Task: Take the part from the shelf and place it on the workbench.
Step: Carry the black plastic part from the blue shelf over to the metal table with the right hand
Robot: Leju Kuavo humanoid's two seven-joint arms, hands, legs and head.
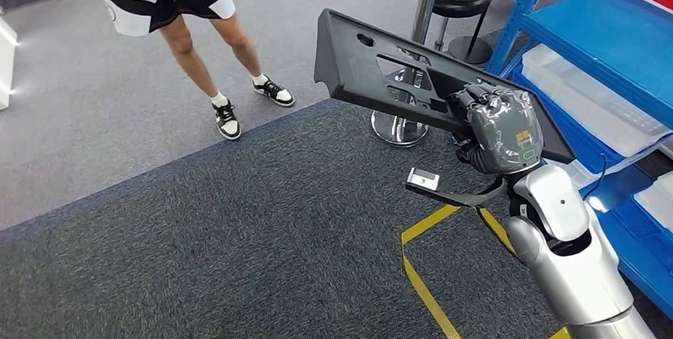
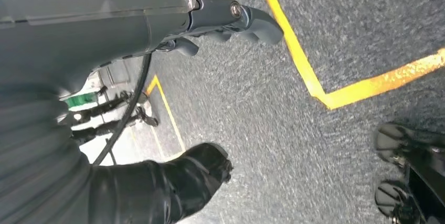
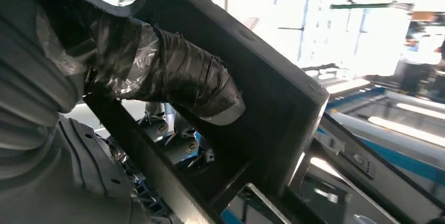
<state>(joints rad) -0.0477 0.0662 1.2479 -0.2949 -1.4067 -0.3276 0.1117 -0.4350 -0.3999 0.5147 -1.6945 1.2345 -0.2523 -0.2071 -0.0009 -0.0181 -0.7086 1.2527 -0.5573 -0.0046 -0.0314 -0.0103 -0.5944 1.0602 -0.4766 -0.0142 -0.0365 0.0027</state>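
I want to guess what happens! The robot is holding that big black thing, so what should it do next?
Probably carry it away from the blue shelf toward the workbench. The right hand grips the black part in the air, clear of the shelf, with carpet below.

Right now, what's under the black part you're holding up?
Under the black part in the head view lie dark carpet, yellow floor tape and a chrome stanchion base. The part hides some of that post, and the right hand gripping it covers the floor beneath.
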